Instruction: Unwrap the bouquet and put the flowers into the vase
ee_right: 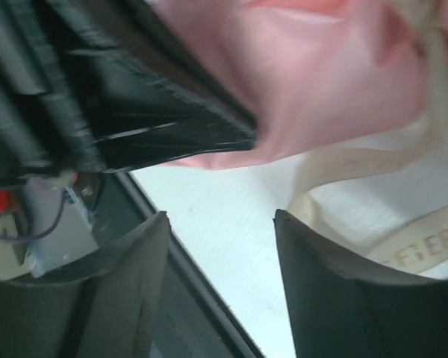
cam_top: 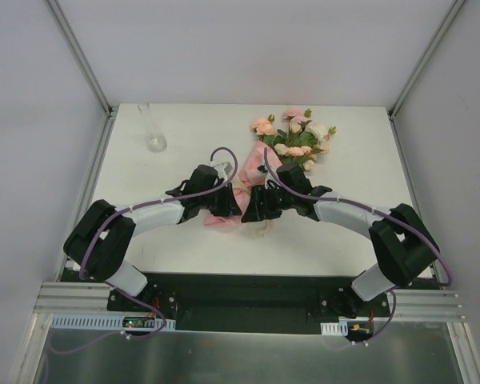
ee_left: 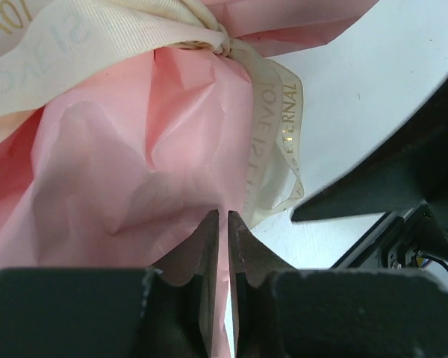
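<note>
The bouquet (cam_top: 292, 140) lies on the table with its pink, peach and cream flowers (cam_top: 298, 128) pointing to the far side. Its pink paper (cam_top: 234, 198) points toward the arms. My left gripper (cam_top: 226, 205) is shut on a fold of the pink paper (ee_left: 134, 164), and a thin pink strip shows between its fingertips (ee_left: 223, 215). The cream ribbon (ee_left: 278, 134) is knotted just above the jaws. My right gripper (cam_top: 254, 210) is open (ee_right: 219, 216) over bare table, beside a ribbon loop (ee_right: 422, 242), and holds nothing. The clear glass vase (cam_top: 154, 128) stands at the far left.
The two grippers sit close together at the paper's near end, and the left gripper's black body (ee_right: 134, 97) fills the upper left of the right wrist view. White walls and metal frame posts (cam_top: 80, 56) enclose the white table (cam_top: 184, 248).
</note>
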### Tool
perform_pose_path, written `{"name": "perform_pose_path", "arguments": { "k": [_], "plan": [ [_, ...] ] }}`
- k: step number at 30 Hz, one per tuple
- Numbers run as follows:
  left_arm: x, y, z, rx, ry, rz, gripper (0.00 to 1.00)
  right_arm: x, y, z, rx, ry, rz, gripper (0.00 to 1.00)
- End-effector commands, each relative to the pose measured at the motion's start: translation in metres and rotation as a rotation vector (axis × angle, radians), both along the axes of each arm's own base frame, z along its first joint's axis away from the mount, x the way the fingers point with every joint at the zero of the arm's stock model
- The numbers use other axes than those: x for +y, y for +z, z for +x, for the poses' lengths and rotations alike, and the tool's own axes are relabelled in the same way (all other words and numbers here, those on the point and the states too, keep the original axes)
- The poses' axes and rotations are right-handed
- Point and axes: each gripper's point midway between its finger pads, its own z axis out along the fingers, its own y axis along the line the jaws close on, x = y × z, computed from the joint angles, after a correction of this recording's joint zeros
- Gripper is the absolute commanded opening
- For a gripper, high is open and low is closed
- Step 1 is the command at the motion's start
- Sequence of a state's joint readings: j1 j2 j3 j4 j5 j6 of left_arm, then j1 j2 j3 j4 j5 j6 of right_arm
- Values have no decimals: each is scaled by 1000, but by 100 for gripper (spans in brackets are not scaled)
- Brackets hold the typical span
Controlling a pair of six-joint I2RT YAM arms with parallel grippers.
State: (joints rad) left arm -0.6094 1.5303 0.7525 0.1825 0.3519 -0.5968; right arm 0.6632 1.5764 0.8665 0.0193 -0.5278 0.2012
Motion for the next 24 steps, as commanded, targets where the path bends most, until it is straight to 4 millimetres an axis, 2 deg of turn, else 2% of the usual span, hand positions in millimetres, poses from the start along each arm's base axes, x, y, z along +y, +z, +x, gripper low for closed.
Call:
{"name": "perform_pose_path", "arguments": {
  "k": [1,2,3,5,8,10,11,12,13,15,16,19,20,22,24],
  "plan": [
    [-8,3,-2,-3,5,-35,8,18,56,-24,-38,124,200,66],
    [-7,1,-4,4,2,-40,8,17,57,-26,-36,133,208,72],
    [-9,2,-5,2,2,-45,9,16,60,-28,-39,149,221,74],
    [-9,1,-5,1,-1,-45,9,2,62,-16,-60,107,215,76],
    [-9,7,-6,-6,-1,-55,10,-39,56,22,-116,-66,121,80],
    [-12,15,-8,-20,-12,-74,15,-68,39,44,-122,-174,1,81],
    [-13,20,-8,-27,-20,-84,19,-73,40,53,-134,-193,-26,80],
    [-13,25,-8,-37,-26,-91,30,-79,32,56,-124,-204,-65,79],
    [-15,32,-9,-50,-37,-108,36,-81,23,59,-113,-199,-95,79],
    [-16,44,-7,-79,-47,-118,47,-86,16,67,-138,-207,-144,78],
    [-16,56,-5,-109,-47,-130,53,-87,9,68,-132,-206,-159,78],
    [-6,72,4,-174,-36,-85,61,-84,3,69,-148,-195,-188,78],
    [-1,83,17,-220,2,-58,63,-81,4,68,-160,-182,-196,78],
    [18,86,30,-238,49,-5,64,-72,12,64,-224,-147,-223,78],
    [34,94,47,-235,99,-22,62,-65,21,63,-236,-150,-210,77]
  ]
}}
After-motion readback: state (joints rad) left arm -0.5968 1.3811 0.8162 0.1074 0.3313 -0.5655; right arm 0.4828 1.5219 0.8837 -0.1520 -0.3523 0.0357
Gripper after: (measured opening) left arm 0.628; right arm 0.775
